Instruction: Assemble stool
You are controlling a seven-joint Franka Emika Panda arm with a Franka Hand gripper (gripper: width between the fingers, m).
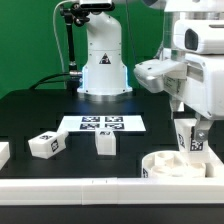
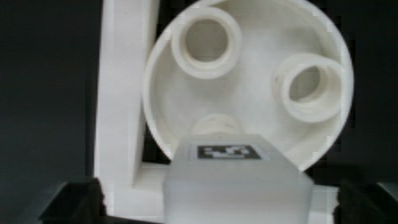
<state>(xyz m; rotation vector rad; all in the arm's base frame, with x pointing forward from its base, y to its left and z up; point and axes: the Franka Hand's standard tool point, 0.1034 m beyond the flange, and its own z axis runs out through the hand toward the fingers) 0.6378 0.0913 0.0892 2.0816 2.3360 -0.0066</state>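
The round white seat (image 1: 160,165) lies at the front on the exterior view's right, against the white rail (image 1: 70,190). In the wrist view the seat (image 2: 240,85) shows two round sockets. My gripper (image 1: 190,138) hangs just above the seat, shut on a white tagged leg (image 1: 188,142). The wrist view shows that leg (image 2: 228,180) held between my dark fingers (image 2: 80,205), its tag facing the camera and its tip over the seat's near edge. Two loose tagged legs (image 1: 46,143) (image 1: 104,142) lie on the black table on the exterior view's left.
The marker board (image 1: 101,124) lies mid-table in front of the arm's white base (image 1: 104,70). A further white part (image 1: 3,152) shows at the exterior view's left edge. The rail (image 2: 121,100) runs right beside the seat.
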